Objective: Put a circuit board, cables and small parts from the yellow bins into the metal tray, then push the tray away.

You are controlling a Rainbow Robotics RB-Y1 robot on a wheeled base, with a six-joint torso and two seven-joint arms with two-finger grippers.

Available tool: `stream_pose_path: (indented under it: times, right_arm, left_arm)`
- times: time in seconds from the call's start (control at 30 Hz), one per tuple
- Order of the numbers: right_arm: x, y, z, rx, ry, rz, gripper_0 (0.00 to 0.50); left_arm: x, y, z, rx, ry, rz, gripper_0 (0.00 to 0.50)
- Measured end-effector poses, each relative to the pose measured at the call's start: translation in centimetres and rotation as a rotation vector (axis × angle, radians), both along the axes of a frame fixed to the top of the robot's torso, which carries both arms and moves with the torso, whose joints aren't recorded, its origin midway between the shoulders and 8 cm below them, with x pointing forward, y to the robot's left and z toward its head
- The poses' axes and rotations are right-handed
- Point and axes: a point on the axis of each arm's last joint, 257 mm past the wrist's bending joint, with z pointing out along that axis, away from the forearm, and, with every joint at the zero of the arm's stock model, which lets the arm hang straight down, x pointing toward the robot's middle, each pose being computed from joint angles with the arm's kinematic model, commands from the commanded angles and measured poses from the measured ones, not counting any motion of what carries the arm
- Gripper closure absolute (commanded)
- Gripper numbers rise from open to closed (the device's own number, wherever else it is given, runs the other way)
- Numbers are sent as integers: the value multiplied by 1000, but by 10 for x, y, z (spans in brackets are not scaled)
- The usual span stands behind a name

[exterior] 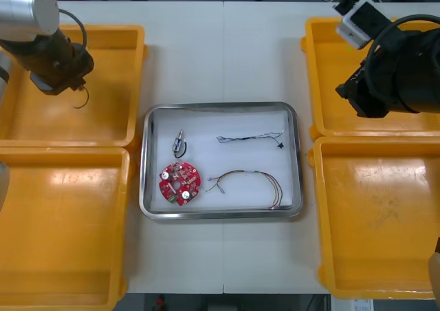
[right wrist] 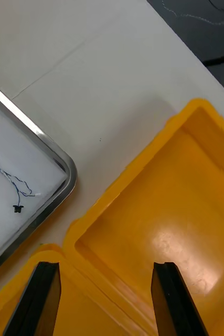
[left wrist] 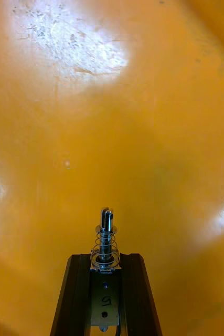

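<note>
Pinches a small metal part (left wrist: 105, 236) tight in the left claw (left wrist: 105, 258), up over the far left yellow bin (exterior: 113, 111). Holds the right claw (right wrist: 107, 299) spread wide, nothing in it, above the far right yellow bin (right wrist: 185, 199). In the metal tray (exterior: 293, 161) on the table (exterior: 223, 63), already put there: a round red circuit board (exterior: 180, 182), a second small metal part (exterior: 178, 144) near it, a blue and white cable (exterior: 251, 138) and a red and yellow cable (exterior: 251, 184).
</note>
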Motion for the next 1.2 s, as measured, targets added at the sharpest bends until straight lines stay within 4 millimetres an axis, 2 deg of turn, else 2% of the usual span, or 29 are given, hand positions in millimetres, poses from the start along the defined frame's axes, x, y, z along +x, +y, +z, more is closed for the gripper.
stream_pose_path:
  times: [0.23, 0.4, 0.5, 0.67, 0.83, 1.0, 1.2]
  right_arm:
    - [-9, -33, -3, 188, 56, -141, 0]
    - [-18, -73, -11, 275, 91, -282, 0]
    - [-23, -96, -19, 265, 101, -345, 0]
    - [-31, -132, -31, 247, 107, -449, 0]
    - [-39, -149, -47, 251, 137, -506, 0]
    - [-44, -167, -65, 280, 182, -593, 0]
    - [-47, -183, -89, 298, 254, -655, 0]
  left_arm:
    - [-24, -30, 43, 18, 10, -77, 500]
    - [-42, -58, 64, 46, 9, -165, 500]
    - [-51, -82, 69, 66, 12, -243, 498]
    - [-67, -124, 71, 98, 15, -385, 498]
    - [-81, -160, 65, 142, 17, -503, 498]
    - [-93, -194, 50, 121, 35, -529, 498]
    - [-98, -236, 26, 91, 39, -549, 498]
